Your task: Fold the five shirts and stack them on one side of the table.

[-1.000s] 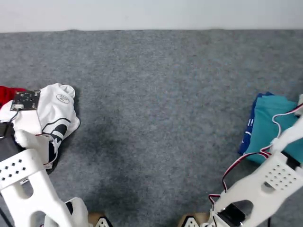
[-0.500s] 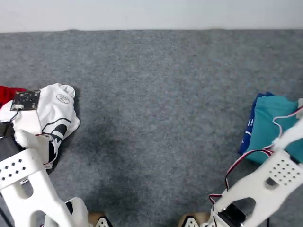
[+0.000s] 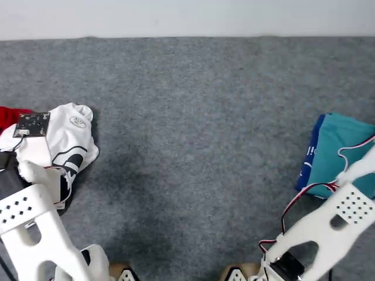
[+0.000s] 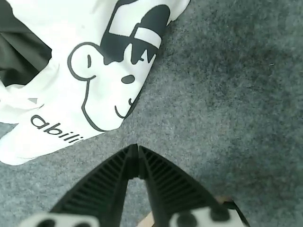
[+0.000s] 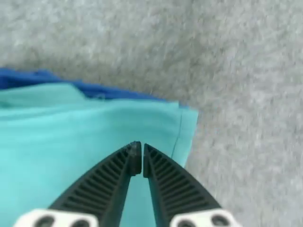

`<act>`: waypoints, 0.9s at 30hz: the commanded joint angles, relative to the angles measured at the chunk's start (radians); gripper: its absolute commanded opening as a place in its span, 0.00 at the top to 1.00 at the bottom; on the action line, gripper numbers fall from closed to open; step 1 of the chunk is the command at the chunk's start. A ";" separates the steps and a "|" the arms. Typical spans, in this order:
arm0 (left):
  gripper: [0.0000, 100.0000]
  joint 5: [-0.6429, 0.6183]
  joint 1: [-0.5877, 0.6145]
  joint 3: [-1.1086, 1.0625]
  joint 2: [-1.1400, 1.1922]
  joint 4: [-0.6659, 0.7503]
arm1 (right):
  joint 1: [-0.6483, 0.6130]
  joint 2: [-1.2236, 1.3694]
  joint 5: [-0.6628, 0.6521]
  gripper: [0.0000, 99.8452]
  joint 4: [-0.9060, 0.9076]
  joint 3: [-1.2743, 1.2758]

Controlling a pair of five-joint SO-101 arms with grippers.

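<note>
Five shirts (white [image 3: 70, 137], red [image 3: 9, 115], dark [image 4: 19, 56], teal [image 3: 340, 146], blue [image 3: 310, 158], one each) and two arms [image 3: 35, 234] [image 3: 328, 231].

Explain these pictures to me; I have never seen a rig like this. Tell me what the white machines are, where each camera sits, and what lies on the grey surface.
The white machines are two small robot arms, the left arm and the right arm, seen here from a fixed camera looking down on the grey table cover. The other two pictures come from a camera on each arm's wrist, looking along its black pincer, the tool. The left tool is shut and holds nothing. It sits over bare cover beside a crumpled white shirt with a cartoon print, next to a dark garment. A red cloth peeks in at that edge. The right tool is shut too, over a folded teal shirt stacked on a blue shirt. No cloth shows pinched in it.
</note>
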State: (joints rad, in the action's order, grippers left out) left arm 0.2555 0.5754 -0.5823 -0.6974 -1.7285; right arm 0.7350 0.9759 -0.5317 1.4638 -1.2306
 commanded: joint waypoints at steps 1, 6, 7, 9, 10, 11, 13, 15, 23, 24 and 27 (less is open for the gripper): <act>1.00 0.002 -0.006 0.004 -0.020 0.000 | -0.035 -0.084 -0.006 0.99 0.147 -0.130; 1.00 0.002 -0.006 0.004 -0.020 0.002 | -0.145 -0.025 -0.006 0.99 0.206 -0.124; 1.00 0.002 -0.006 0.005 -0.020 -0.002 | -0.166 0.004 -0.006 0.99 0.194 -0.123; 1.00 0.002 -0.005 0.008 -0.020 -0.002 | -0.217 0.085 -0.006 0.99 0.134 -0.123; 1.00 0.002 -0.005 0.008 -0.020 -0.002 | -0.239 0.134 -0.006 0.99 0.093 -0.132; 1.00 0.002 -0.005 0.008 -0.020 -0.002 | -0.255 0.173 -0.006 0.99 0.048 -0.133; 1.00 0.002 -0.006 0.008 -0.020 -0.002 | -0.277 0.231 -0.006 0.99 -0.035 -0.155; 1.00 0.002 -0.006 0.008 -0.020 -0.002 | -0.283 0.252 -0.005 0.99 -0.054 -0.209; 1.00 0.006 -0.006 0.008 -0.020 -0.002 | -0.286 0.182 0.153 0.99 0.128 -0.446; 1.00 0.006 -0.006 0.008 -0.020 -0.002 | -0.286 0.159 0.157 0.99 0.162 -0.446; 1.00 0.006 -0.006 0.008 -0.020 -0.002 | -0.289 0.099 0.157 0.99 0.262 -0.445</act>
State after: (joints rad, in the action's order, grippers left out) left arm 0.2555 0.5754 -0.5823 -0.6974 -1.7285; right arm 0.4603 1.2029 -0.3890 1.6464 -1.6233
